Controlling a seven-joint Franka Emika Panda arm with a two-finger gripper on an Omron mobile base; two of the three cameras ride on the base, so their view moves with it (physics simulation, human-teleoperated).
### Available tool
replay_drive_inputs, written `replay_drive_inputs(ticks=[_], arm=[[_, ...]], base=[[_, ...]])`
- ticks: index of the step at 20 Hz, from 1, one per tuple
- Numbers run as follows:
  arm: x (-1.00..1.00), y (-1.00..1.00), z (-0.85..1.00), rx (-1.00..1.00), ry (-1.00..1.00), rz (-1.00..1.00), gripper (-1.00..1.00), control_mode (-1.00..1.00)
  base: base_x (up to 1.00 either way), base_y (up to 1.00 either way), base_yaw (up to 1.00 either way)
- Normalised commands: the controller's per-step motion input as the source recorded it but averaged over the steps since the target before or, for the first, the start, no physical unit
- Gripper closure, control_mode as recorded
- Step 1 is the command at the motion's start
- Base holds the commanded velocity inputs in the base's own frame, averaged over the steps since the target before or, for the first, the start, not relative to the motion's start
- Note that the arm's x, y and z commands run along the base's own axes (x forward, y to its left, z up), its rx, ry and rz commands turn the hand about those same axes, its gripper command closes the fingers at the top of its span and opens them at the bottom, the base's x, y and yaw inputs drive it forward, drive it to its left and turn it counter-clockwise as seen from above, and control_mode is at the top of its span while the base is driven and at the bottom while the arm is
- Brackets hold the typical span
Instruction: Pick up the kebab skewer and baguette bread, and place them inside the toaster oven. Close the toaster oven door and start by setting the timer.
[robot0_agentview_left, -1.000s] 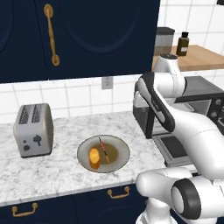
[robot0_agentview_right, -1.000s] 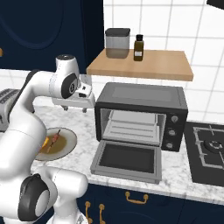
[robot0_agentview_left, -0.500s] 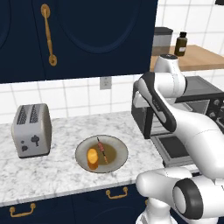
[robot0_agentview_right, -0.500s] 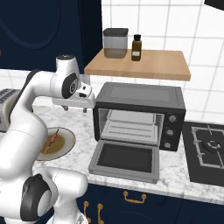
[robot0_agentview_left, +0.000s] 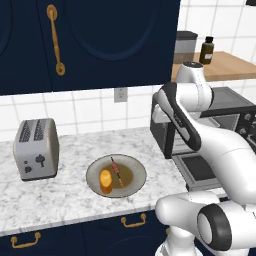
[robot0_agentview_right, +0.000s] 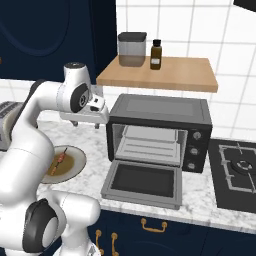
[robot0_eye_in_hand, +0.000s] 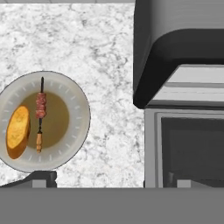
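Hovering high above the marble counter (robot0_agentview_left: 60, 195), the gripper (robot0_agentview_right: 85, 121) sits between the plate (robot0_agentview_left: 137, 172) and the toaster oven (robot0_agentview_right: 160, 131), with the jaws spread wide and nothing between them. In the hand view the two finger tips (robot0_eye_in_hand: 41, 179) stand far apart at the bottom edge.

The kebab skewer (robot0_eye_in_hand: 40, 114) lies on the round plate (robot0_eye_in_hand: 78, 116), across its brown centre. The baguette bread (robot0_eye_in_hand: 18, 131) rests on the same plate, just beside the skewer, on the side toward the silver two-slot toaster (robot0_agentview_left: 36, 148). In the left base view the loaf (robot0_agentview_left: 106, 181) sits nearer the counter's front edge than the skewer (robot0_agentview_left: 117, 171).

The toaster oven stands on the counter under a wooden shelf (robot0_agentview_right: 160, 72). The toaster oven door (robot0_agentview_right: 144, 184) is folded down flat, leaving the interior and its wire rack (robot0_agentview_right: 150, 142) exposed. Knobs (robot0_agentview_right: 192, 150) line the right side of the front panel. A canister (robot0_agentview_right: 132, 49) and a dark bottle (robot0_agentview_right: 156, 53) stand on the shelf. A hob (robot0_agentview_right: 239, 172) lies to the right of the oven.
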Motion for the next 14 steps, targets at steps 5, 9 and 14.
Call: replay_drive_inputs(ticks=[5,9,14], arm=[[-0.02,0.0,-0.01,0.0,0.0,0.0,-1.0,-1.0],[-0.44,-0.41,-0.19,0.04,-0.11,0.1,-1.0,-1.0],[-0.65,-0.86,-0.1,0.22,-0.51,0.47,-1.0,-1.0]], base=[[0.0,0.0,0.0],[0.0,0.0,0.0],[0.0,0.0,0.0]])
